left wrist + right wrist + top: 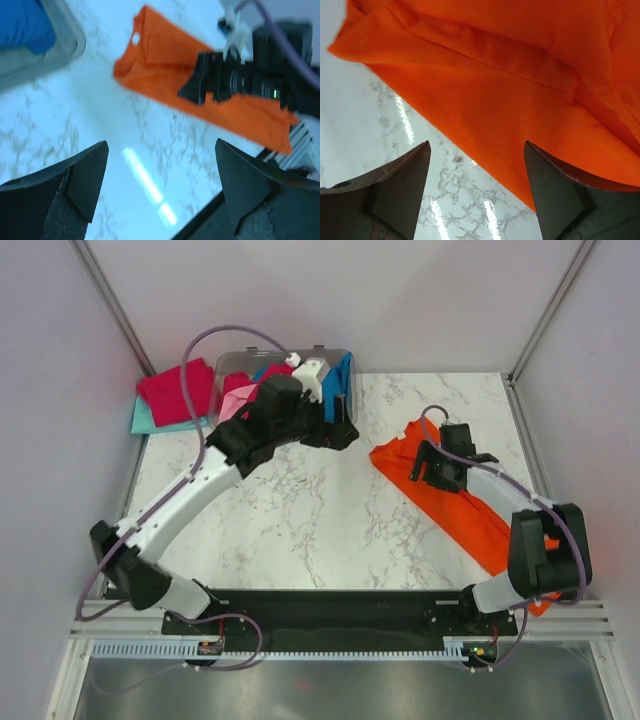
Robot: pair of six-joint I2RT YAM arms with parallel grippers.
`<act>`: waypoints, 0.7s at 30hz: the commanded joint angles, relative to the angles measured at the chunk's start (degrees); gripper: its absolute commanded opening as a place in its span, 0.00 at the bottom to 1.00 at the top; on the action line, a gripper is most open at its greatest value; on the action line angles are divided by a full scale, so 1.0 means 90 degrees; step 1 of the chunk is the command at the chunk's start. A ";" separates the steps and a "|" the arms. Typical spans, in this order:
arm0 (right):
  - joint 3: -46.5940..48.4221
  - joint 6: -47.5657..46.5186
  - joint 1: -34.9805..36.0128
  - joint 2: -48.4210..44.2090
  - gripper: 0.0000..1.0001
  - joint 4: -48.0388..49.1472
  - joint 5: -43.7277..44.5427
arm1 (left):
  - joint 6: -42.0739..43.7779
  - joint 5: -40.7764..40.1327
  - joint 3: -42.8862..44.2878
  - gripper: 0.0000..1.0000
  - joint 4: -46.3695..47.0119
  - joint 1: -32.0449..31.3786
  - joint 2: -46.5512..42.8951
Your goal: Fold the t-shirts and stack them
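A bright orange t-shirt (440, 505) lies as a long folded strip on the right side of the marble table, running toward the near right corner. My right gripper (422, 468) hovers over its far left end, open. In the right wrist view the orange t-shirt's (510, 85) lower edge runs between the spread fingers of the right gripper (477, 150), which grip nothing. My left gripper (340, 430) is by the bin at the back, open and empty. In the left wrist view the left gripper (162, 150) is over bare marble, with the orange t-shirt (165, 65) beyond it.
A clear grey bin (232, 362) at the back holds a blue t-shirt (343, 375) and a pink one (238, 400). A crimson t-shirt (175, 388) lies on a teal one (145, 422) at the back left. Grey walls enclose the table.
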 commanded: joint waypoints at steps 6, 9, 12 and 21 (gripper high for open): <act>0.1386 -0.0294 0.0299 0.1951 0.83 -0.0259 0.0943 | -0.0024 -0.0690 -0.3627 0.94 -0.0539 -0.0045 -0.2735; 0.1845 -0.0187 0.0309 0.2451 0.83 -0.0269 0.0817 | -0.0024 -0.1286 -0.4097 0.94 -0.1008 -0.0045 -0.3585; 0.2527 -0.0079 0.0328 0.3212 0.83 -0.0250 0.0689 | 0.0092 -0.1775 -0.4575 0.95 -0.1137 -0.0035 -0.4473; 0.7423 0.1433 0.0260 0.6451 0.85 -0.0397 0.0260 | 0.0269 -0.1883 -0.4949 0.96 -0.0785 -0.0035 -0.5179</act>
